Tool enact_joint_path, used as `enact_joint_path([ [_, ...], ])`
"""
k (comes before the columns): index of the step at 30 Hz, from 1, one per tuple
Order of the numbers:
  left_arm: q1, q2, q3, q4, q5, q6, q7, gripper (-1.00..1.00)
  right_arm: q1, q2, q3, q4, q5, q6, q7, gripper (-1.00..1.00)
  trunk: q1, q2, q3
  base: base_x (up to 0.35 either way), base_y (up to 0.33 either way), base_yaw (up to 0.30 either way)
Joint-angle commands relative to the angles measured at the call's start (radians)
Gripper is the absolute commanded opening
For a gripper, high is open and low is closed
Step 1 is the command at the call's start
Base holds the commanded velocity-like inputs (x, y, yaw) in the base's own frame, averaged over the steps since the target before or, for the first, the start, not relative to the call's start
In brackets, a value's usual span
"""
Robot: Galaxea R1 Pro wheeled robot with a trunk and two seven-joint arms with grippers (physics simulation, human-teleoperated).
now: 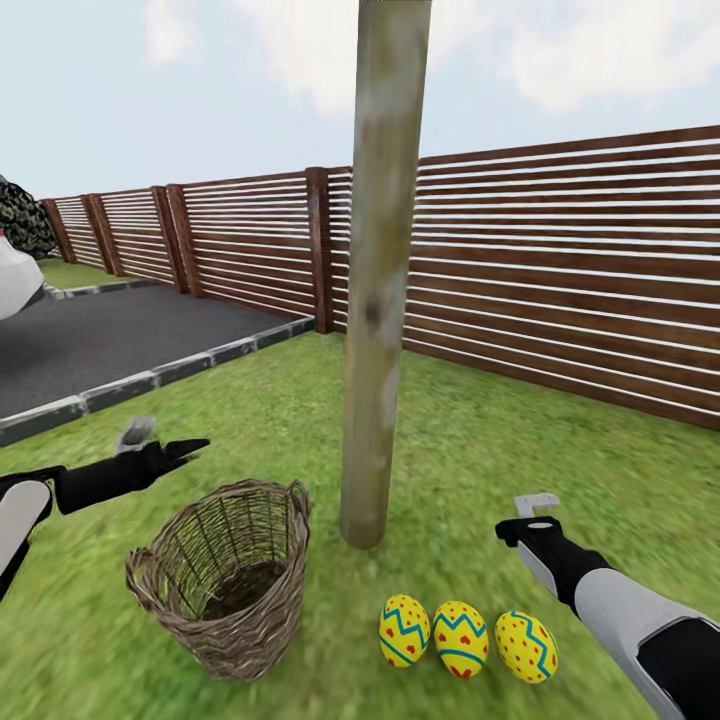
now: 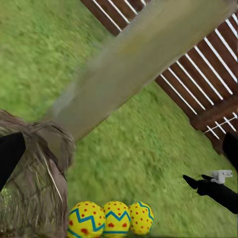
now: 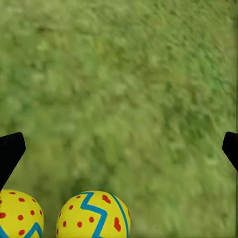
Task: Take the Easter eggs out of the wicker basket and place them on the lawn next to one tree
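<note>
Three yellow Easter eggs (image 1: 404, 630) (image 1: 460, 638) (image 1: 526, 646) lie in a row on the lawn (image 1: 470, 440), just in front of the pale trunk of the tree (image 1: 380, 300). The wicker basket (image 1: 225, 580) stands upright to the left of the tree with nothing inside it. My left gripper (image 1: 185, 450) hovers above and behind the basket, its fingers (image 2: 10, 156) spread open and empty. My right gripper (image 1: 508, 530) hangs over the grass just beyond the right-hand egg, its fingers (image 3: 10, 153) wide apart, two eggs (image 3: 93, 215) (image 3: 17, 215) below them. The left wrist view also catches the eggs (image 2: 115, 218), basket (image 2: 34, 188) and trunk (image 2: 134, 69).
A brown slatted fence (image 1: 560, 270) runs behind the tree. A dark asphalt driveway (image 1: 100, 340) with a stone kerb (image 1: 150, 380) lies at the back left, with a dark bush (image 1: 25, 220) beyond it. Grass stretches to the right of the trunk.
</note>
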Motion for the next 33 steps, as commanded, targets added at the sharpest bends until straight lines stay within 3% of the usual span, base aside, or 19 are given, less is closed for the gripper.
enact_joint_path([
  [1,0.002,0.012,0.001,0.024,-0.012,0.004,-0.007,1.00,0.000,-0.001,0.008,-0.003,-0.007,0.007,-0.006,1.00,-0.004,0.007,0.002,0.000,0.000,0.000],
  [6,0.016,0.068,0.010,0.217,-0.040,-0.005,-0.007,1.00,0.000,0.000,0.008,-0.002,-0.007,0.008,-0.006,1.00,-0.023,0.042,0.018,0.000,0.000,0.000],
  [8,0.017,0.114,0.017,0.332,-0.060,-0.011,-0.007,1.00,0.002,0.002,0.009,0.001,-0.011,0.009,-0.005,1.00,-0.031,0.056,0.024,0.000,0.000,0.000],
  [9,0.018,0.143,0.019,0.427,-0.069,-0.037,-0.007,1.00,0.004,0.024,0.008,0.006,-0.012,0.010,-0.004,1.00,-0.035,0.063,0.027,0.000,0.000,0.000],
  [10,0.018,0.148,0.019,0.452,-0.083,-0.054,-0.007,1.00,0.005,0.028,0.008,0.006,-0.012,0.010,-0.004,1.00,-0.039,0.070,0.030,0.000,0.000,0.000],
  [11,0.018,0.151,0.019,0.474,-0.111,-0.074,-0.007,1.00,0.005,0.031,0.008,0.006,-0.012,0.009,-0.004,1.00,-0.042,0.077,0.034,0.000,0.000,0.000],
  [13,0.018,0.150,0.018,0.521,-0.249,-0.134,-0.009,1.00,0.006,0.036,0.008,0.004,-0.011,0.009,-0.004,1.00,-0.050,0.091,0.040,0.000,0.000,0.000],
  [14,0.018,0.149,0.018,0.531,-0.290,-0.147,-0.011,1.00,0.006,0.037,0.008,0.004,-0.011,0.009,-0.004,1.00,-0.054,0.098,0.043,0.000,0.000,0.000],
  [17,0.018,0.147,0.019,0.563,-0.346,-0.167,-0.013,1.00,0.006,0.037,0.008,0.004,-0.011,0.009,-0.004,1.00,-0.065,0.119,0.052,0.000,0.000,0.000],
  [25,0.018,0.155,0.038,0.623,-0.368,-0.212,-0.016,1.00,0.006,0.038,0.008,0.008,-0.012,0.009,-0.004,1.00,-0.096,0.175,0.077,0.000,0.000,0.000],
  [29,0.018,0.158,0.040,0.654,-0.369,-0.215,-0.015,1.00,0.006,0.037,0.008,0.010,-0.012,0.010,-0.004,1.00,-0.096,0.175,0.077,0.000,0.000,0.000],
  [33,0.019,0.187,0.041,0.730,-0.371,-0.262,-0.014,1.00,0.007,0.038,0.008,0.013,-0.014,0.010,-0.005,1.00,-0.096,0.175,0.077,0.000,0.000,0.000],
])
